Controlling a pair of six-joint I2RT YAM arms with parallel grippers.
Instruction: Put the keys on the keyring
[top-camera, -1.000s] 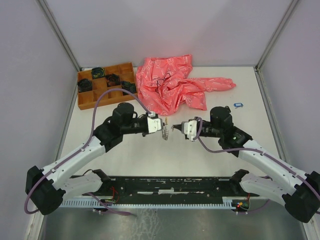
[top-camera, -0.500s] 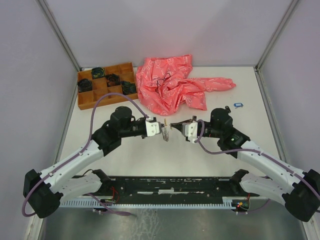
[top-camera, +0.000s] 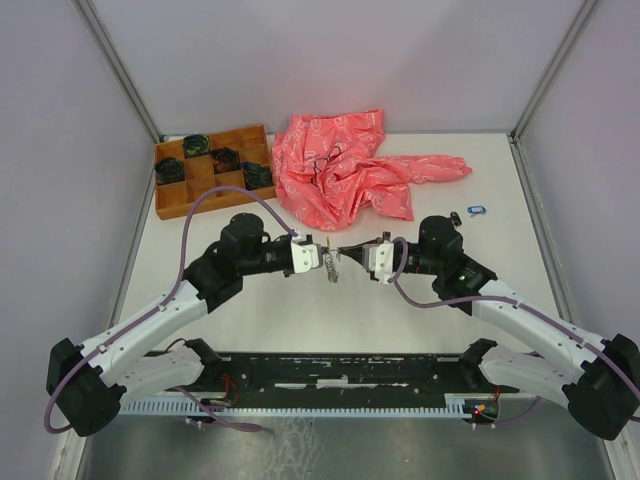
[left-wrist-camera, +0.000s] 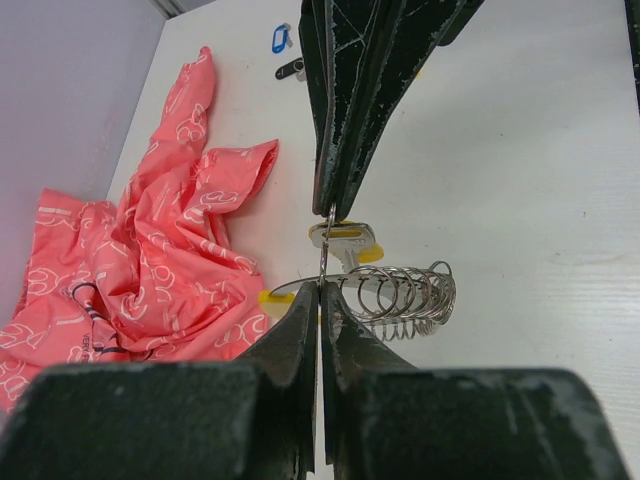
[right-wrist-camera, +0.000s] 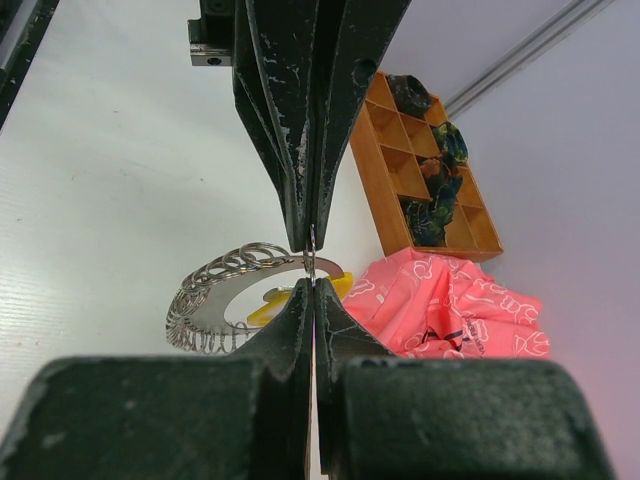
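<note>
1. The left gripper has its scuffed black jaws pressed together on the keyring. The ring is a loop of springy silver wire coils with one smooth yellow plastic segment, and it hangs at the centre of the top view.
2. The right gripper faces it tip to tip, with its jaws closed on a thin bit of metal beside a yellow-tagged key of flat, shiny metal. A thin metal edge runs straight between the two pairs of tips.
3. A blue-tagged key and a black-tagged key lie on the matte white table at 2 o'clock from the grippers, well apart from them.
4. A crumpled pink cloth with a white print lies at 12 o'clock.
5. A wooden tray of square compartments sits at 10 o'clock and holds dark coiled bundles.
</note>
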